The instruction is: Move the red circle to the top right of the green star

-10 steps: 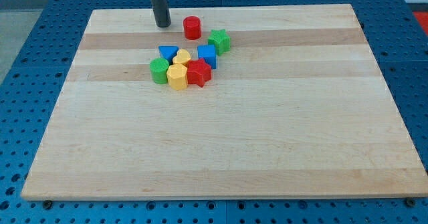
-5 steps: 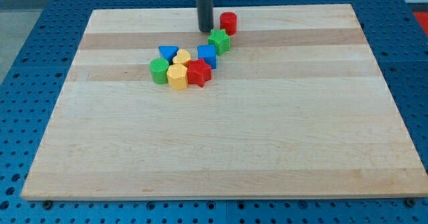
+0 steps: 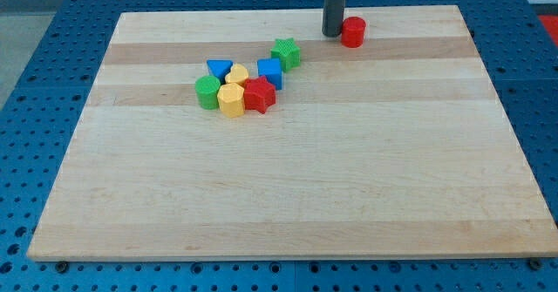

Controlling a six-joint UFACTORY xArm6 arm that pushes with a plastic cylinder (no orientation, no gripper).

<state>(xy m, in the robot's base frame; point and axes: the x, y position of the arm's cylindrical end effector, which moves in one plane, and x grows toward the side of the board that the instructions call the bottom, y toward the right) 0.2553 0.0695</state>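
Standing tip: my tip (image 3: 333, 34) is on the bench (image 3: 288, 196) near its top edge, right of centre, touching or just beside the left side of the red circle (image 3: 352, 32)
End effector: a plain dark rod (image 3: 335, 4) coming down from the view's top; it has no parts to part or close, so apart or together does not apply
Red circle: a short upright cylinder at the view's top, to the upper right of the green star (image 3: 285, 53) and well apart from it
Green star: lies alone on the wood, just up and right of the blue cube (image 3: 270, 71), whether they touch I cannot tell
Cluster: left of centre in the upper half of the bench, tightly packed
Blue triangle: (image 3: 219, 69) at the cluster's upper left
Yellow heart: (image 3: 237, 74) between the blue triangle and the blue cube
Green cylinder: (image 3: 207, 91) at the cluster's left end
Yellow block: (image 3: 231, 100) at the cluster's bottom, looks hexagonal, beside the green cylinder
Red star: (image 3: 258, 94) at the cluster's lower right, against the yellow block and below the blue cube
Surround: blue perforated plate (image 3: 52, 30) under and around the bench
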